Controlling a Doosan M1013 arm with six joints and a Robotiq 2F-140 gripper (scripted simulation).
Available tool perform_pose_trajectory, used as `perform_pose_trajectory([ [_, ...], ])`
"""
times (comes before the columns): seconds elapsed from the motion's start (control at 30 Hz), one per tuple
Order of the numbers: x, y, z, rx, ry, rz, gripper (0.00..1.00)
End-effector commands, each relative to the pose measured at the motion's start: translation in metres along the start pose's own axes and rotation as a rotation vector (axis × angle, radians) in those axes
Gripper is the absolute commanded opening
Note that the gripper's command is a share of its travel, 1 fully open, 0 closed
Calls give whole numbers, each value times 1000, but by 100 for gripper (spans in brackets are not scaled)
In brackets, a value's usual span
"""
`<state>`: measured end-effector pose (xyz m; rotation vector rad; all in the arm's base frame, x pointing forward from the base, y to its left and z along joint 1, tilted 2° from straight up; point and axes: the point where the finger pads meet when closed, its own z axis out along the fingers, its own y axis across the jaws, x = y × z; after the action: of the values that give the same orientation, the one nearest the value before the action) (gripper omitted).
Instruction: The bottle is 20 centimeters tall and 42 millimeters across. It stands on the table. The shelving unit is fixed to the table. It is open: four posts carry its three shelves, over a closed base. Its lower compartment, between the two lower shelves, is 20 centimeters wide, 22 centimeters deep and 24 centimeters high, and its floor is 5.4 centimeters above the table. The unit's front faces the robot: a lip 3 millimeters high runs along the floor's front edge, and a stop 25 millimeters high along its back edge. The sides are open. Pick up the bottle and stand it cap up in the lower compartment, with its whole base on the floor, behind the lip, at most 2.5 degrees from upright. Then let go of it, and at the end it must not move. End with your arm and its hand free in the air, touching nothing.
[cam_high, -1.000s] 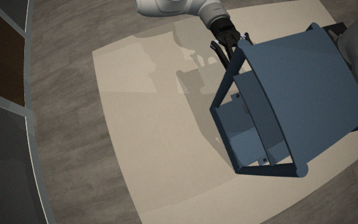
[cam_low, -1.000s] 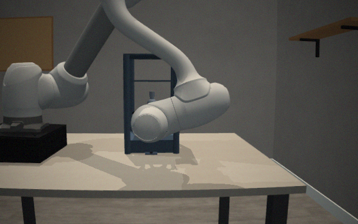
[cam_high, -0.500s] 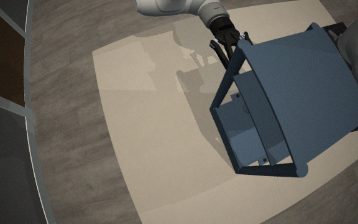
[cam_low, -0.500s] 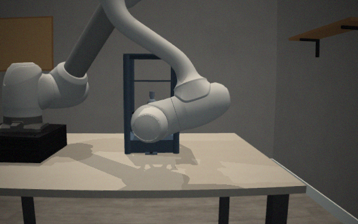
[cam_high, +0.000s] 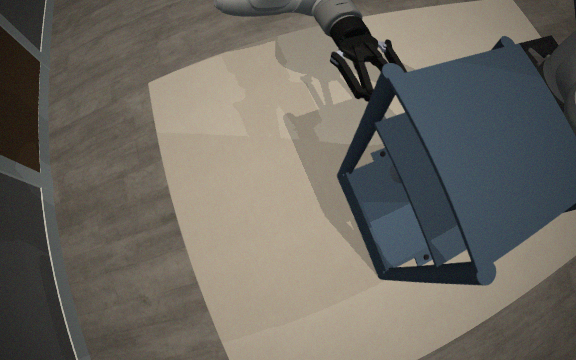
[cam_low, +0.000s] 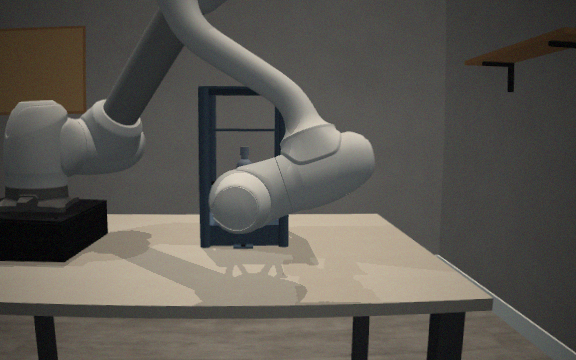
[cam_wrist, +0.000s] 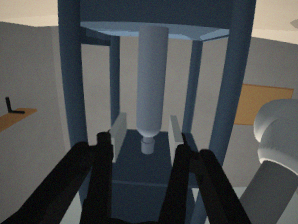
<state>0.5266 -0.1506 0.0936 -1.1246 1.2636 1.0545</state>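
The grey bottle (cam_wrist: 152, 76) (cam_low: 244, 156) stands upright in the lower compartment of the dark blue shelving unit (cam_high: 475, 125) (cam_low: 207, 165) (cam_wrist: 67, 63). The wrist picture is upside down, so the cap shows at the bottle's lower end there. In the exterior view only the cap and shoulder show above the arm's wrist joint. My gripper (cam_high: 372, 82) (cam_wrist: 147, 123) is at the unit's front, level with the front posts. Its fingers stand partly open, a little wider than the bottle, and hold nothing. The bottle stands deeper in, beyond the fingertips.
The unit's four posts frame the opening on both sides of the fingers. The robot's base block (cam_low: 50, 230) sits at the table's left. The table's edge (cam_low: 350, 305) runs along the front. A wall shelf (cam_low: 520, 50) hangs far to the right.
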Motion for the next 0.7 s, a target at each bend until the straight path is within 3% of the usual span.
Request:
perform_pose_trajectory([
  [0.0, 1, 0, -10, -2, -5, 5, 36],
  [0.37, 1, 0, -39, -2, -5, 5, 36],
  [0.67, 1, 0, -45, -2, -5, 5, 36],
])
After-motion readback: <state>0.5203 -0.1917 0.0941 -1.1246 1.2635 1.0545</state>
